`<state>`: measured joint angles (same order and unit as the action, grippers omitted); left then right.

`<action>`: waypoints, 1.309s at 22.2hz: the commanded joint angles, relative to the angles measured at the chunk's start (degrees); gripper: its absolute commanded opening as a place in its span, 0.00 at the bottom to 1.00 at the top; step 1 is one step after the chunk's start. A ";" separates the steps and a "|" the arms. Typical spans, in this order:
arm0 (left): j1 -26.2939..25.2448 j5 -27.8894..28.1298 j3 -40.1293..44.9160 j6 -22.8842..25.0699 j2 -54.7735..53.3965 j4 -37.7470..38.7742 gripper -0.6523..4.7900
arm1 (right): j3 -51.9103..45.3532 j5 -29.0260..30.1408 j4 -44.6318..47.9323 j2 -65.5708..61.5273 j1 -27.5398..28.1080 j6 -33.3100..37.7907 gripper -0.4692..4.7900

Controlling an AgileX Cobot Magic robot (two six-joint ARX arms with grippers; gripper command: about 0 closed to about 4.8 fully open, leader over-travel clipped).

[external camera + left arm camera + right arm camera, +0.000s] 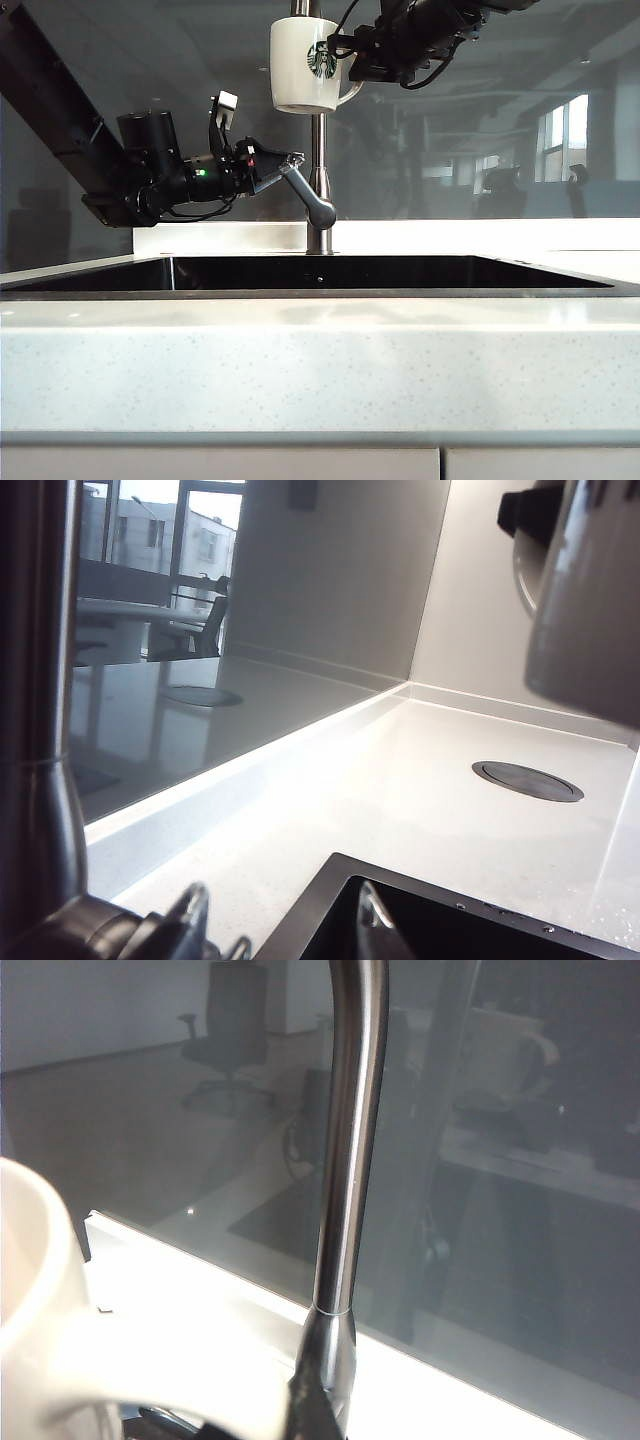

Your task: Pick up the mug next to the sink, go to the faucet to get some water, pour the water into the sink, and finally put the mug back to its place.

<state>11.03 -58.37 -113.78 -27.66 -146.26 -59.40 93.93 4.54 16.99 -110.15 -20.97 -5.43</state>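
I see the faucet (318, 190) rising behind the sink (320, 272), which is set in the surface (320, 370). The mug (305, 65) hangs high before the faucet, right pincer (350, 55) on its handle; left pincer (290, 165) at the faucet's lever.

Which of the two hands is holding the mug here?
The right hand, raised at the faucet's top, grips the mug by its handle. The left hand sits lower, open at the lever.

Ahead of me a pale speckled stone counter (320, 370) meets a glossy grey glass backsplash (330, 570); a round dark metal cover plate (527, 780) lies flush in it.
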 commanded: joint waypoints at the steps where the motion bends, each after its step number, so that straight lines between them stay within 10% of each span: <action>1: -0.11 -1.64 -0.39 2.27 0.44 -1.55 0.46 | 1.05 0.07 4.24 1.62 -0.11 1.16 0.09; 13: -1.01 -0.52 -0.39 7.50 0.44 3.04 0.46 | 1.05 0.07 4.26 1.62 -0.11 1.16 0.09; 29: -1.64 15.98 -0.39 14.38 0.44 8.17 0.46 | 1.05 0.04 4.28 1.66 -0.09 1.11 0.09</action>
<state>10.26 -47.66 -113.82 -13.47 -146.19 -51.48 93.95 4.54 16.34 -109.93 -20.97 -5.56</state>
